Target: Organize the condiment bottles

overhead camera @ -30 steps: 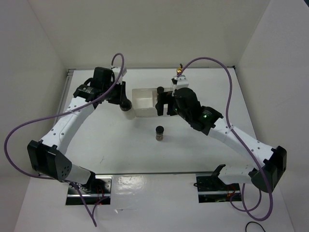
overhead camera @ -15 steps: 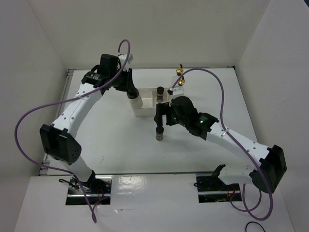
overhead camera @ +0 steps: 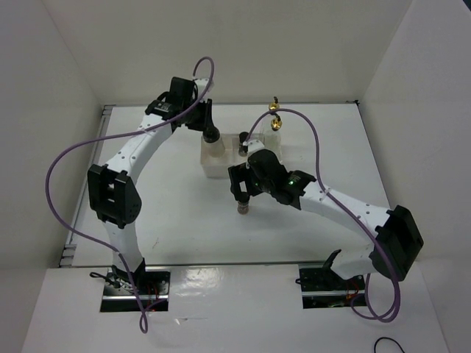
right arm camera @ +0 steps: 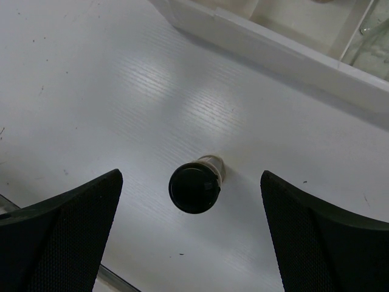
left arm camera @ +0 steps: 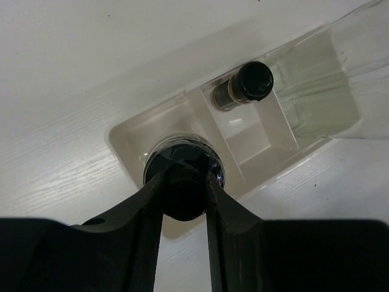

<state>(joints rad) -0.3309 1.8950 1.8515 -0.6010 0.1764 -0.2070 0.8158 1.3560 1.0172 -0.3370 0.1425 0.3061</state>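
My left gripper (left arm camera: pixel 185 188) is shut on the black cap of the whitish jar (left arm camera: pixel 182 149), which is held tilted over the left compartment of the white tray (left arm camera: pixel 130 131). A small dark spice jar (left arm camera: pixel 243 88) is in the middle compartment. Two tall glass bottles (overhead camera: pixel 273 126) with gold spouts fill the right one. My right gripper (right arm camera: pixel 191 201) is open and hangs over a second dark spice jar (right arm camera: pixel 194 187) on the table in front of the tray. Its black cap sits between the fingers, touching neither. From above, the left gripper (overhead camera: pixel 210 134) and right gripper (overhead camera: pixel 241 193) are close together.
The tray's front wall (right arm camera: pixel 273 52) runs just beyond the jar on the table. White walls enclose the table on three sides. Purple cables loop above both arms.
The left arm carried the whitish jar rightward from beside the tray to above its left compartment. The right gripper moved down and now hovers over the jar on the table.
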